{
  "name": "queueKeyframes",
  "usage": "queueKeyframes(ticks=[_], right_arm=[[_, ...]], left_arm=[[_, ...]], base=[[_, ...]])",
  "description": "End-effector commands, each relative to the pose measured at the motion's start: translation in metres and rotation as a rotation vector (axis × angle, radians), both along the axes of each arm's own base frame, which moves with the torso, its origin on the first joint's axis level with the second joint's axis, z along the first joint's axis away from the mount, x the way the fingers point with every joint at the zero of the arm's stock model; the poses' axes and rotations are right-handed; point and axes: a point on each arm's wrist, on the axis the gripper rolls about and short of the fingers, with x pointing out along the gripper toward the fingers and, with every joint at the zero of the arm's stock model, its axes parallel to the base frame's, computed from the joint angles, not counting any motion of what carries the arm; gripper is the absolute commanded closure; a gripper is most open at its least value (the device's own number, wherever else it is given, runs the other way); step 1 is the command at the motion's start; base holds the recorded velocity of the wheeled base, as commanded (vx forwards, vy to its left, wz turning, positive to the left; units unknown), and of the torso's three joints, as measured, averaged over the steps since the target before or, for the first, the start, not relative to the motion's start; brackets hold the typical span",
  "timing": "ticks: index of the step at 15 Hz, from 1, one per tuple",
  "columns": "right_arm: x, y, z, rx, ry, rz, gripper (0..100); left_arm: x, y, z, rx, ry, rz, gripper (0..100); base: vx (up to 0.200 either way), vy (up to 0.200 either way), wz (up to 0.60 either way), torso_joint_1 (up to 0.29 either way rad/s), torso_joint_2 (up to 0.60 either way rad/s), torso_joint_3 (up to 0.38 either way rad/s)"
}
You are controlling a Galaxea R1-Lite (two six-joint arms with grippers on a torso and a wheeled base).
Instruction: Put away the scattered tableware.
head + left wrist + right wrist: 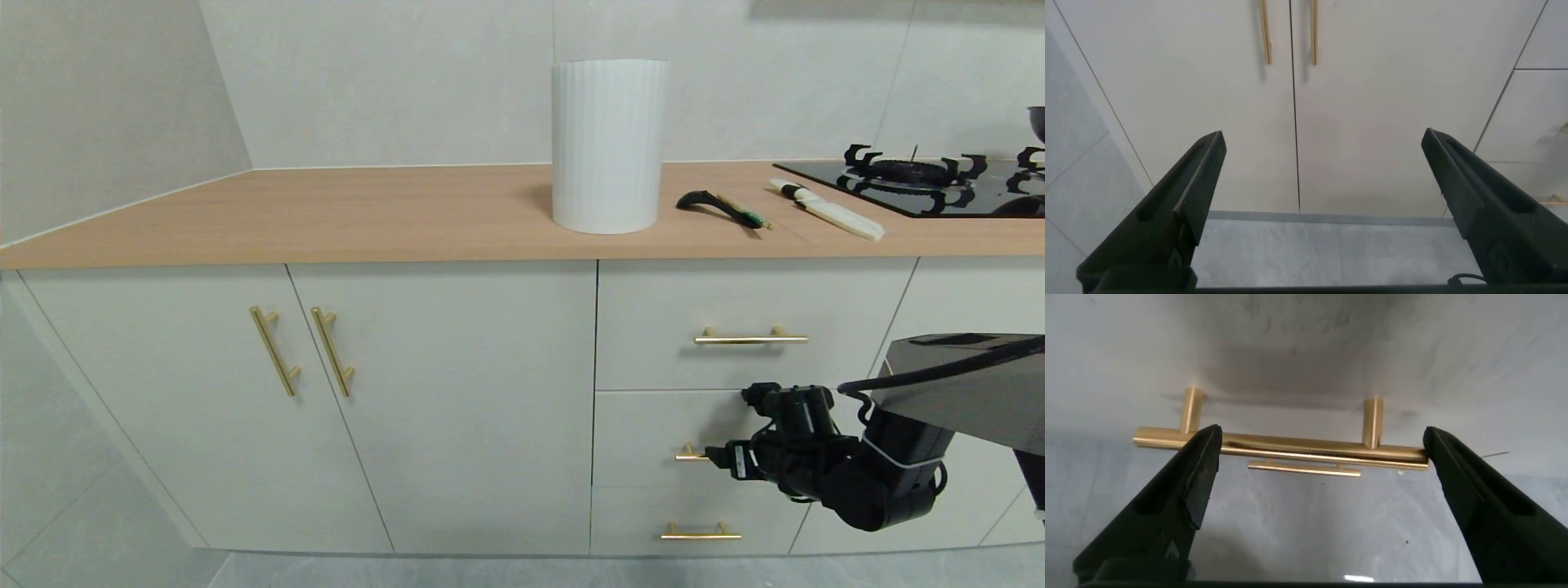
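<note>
On the wooden counter a tall white ribbed holder stands upright. To its right lie a black spoon with a green handle and a white knife with a black band. My right gripper is down in front of the middle drawer, open, right up close to that drawer's gold handle; nothing is held. My left gripper hangs open and empty low before the cabinet doors.
A black gas hob takes up the counter's far right. Two cabinet doors with gold handles sit on the left. The drawer stack on the right has a top handle and a bottom handle. Grey floor lies below.
</note>
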Motion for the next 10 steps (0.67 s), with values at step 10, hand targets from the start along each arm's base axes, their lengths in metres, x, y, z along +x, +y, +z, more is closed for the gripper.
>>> queueKeyframes(ticks=[10], right_arm=[[0.0022, 0.0007, -0.0147, -0.045, 0.025, -0.030, 0]], left_arm=[[0.0000, 0.0000, 0.0000, 0.000, 0.000, 0.001, 0]], base=[[0.000, 0.000, 0.00, 0.000, 0.00, 0.000]])
